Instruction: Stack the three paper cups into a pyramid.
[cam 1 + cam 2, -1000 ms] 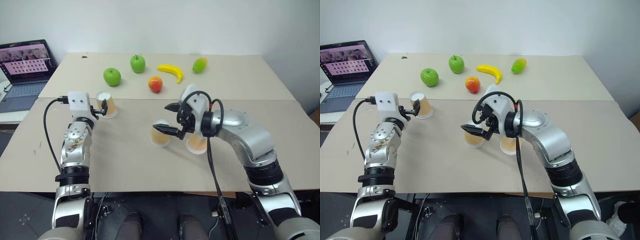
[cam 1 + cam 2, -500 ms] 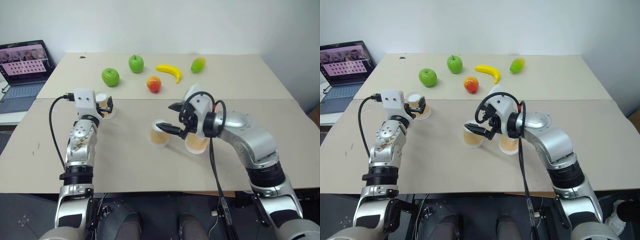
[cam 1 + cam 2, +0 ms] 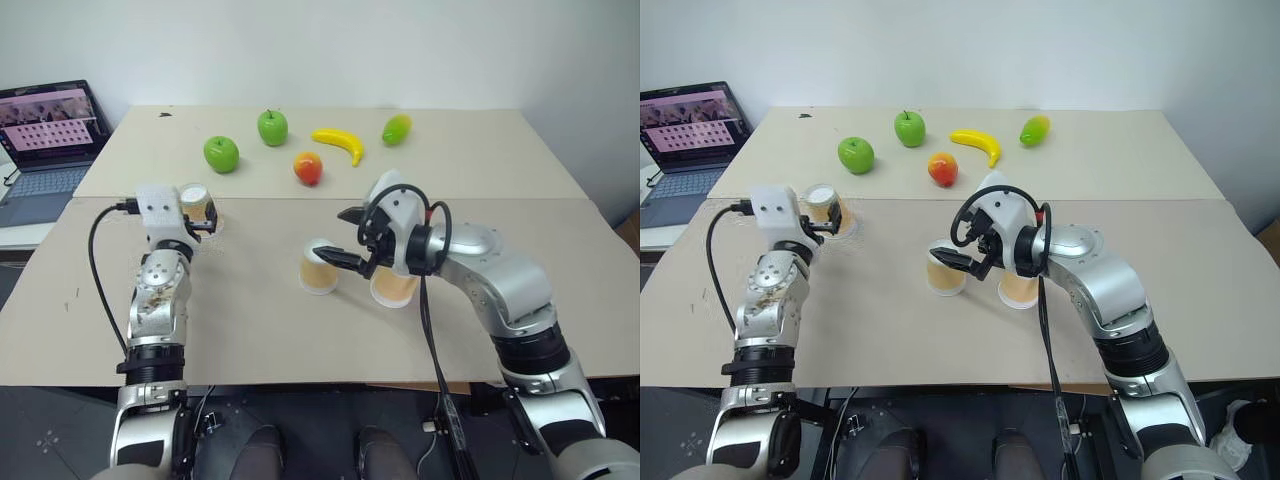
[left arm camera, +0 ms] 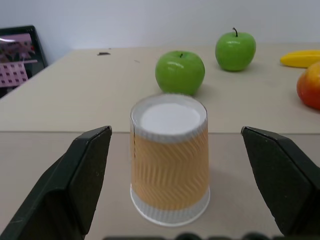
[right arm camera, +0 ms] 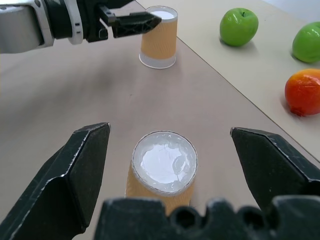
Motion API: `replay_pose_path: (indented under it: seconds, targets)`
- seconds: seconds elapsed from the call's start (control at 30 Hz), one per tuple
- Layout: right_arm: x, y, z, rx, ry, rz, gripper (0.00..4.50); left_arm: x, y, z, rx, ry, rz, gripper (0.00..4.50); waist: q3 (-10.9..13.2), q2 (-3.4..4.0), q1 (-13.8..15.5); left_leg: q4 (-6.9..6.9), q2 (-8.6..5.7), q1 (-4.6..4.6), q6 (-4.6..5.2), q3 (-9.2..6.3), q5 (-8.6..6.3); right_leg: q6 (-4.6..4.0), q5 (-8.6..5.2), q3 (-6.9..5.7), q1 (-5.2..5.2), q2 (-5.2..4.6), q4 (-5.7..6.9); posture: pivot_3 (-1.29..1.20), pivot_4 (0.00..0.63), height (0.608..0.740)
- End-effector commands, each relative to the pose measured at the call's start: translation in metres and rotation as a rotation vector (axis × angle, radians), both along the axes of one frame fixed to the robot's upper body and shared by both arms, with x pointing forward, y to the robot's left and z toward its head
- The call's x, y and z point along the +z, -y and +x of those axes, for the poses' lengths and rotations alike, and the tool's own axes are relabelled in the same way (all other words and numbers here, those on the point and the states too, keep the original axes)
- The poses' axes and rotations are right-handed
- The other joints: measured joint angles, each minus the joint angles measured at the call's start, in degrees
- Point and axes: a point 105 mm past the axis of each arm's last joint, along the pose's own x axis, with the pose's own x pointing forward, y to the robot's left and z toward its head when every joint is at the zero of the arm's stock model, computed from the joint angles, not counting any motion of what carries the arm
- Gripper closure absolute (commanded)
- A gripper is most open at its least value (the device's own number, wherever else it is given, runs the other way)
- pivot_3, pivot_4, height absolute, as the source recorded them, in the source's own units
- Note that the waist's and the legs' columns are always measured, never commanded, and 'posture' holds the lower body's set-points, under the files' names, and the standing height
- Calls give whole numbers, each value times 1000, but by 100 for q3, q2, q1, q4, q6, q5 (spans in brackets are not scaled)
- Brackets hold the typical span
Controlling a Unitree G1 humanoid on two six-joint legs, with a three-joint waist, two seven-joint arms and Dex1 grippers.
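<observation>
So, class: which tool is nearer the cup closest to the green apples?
Left. The left tool straddles that cup, open; the right tool hovers over the middle cup.

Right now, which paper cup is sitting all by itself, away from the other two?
The cup between the open left end effector's fingers, near the green apple. The other two cups stand side by side under the right end effector.

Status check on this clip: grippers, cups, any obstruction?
Left gripper open around far-left cup, no contact. Right gripper open over middle cup; third cup beside it. No pyramid yet; nothing in the way.
</observation>
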Motion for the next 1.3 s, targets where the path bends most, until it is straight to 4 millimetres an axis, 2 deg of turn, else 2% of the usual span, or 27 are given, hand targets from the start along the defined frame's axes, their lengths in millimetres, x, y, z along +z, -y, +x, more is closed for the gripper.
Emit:
replay_pose_path:
  seconds: [0.03,0.2,0.5,0.93,1.1,1.3]
  targets:
    - [10,-1,-2,8,38,4,0,6,-3,-2,-1,21,-9,73,0,0,-1,0,0,0,0,0,0,0,0,0,0,0,0,0,150,732]
    - [9,0,-3,5,33,4,0,-2,-10,2,12,-8,11,73,0,0,-5,0,0,1,0,0,0,0,0,0,0,0,0,0,150,732]
    - [10,3,-1,-9,40,4,0,4,-19,20,18,-7,22,73,0,0,3,0,-1,-1,0,0,0,0,0,-3,0,-1,-2,0,150,732]
    - [8,5,1,-28,41,0,0,17,-7,54,-69,-17,38,73,0,0,-13,0,-2,-3,0,-1,0,0,0,-5,0,1,0,0,150,732]
    - [7,7,1,-36,41,-5,0,24,-7,59,-69,1,45,73,0,-1,-16,0,-2,-3,0,-1,0,0,0,-6,0,1,1,0,150,732]
    - [7,9,2,-43,42,-5,0,22,-8,59,-68,-1,44,73,0,-1,-18,0,-2,-4,0,-1,0,0,0,-6,0,1,3,0,150,732]
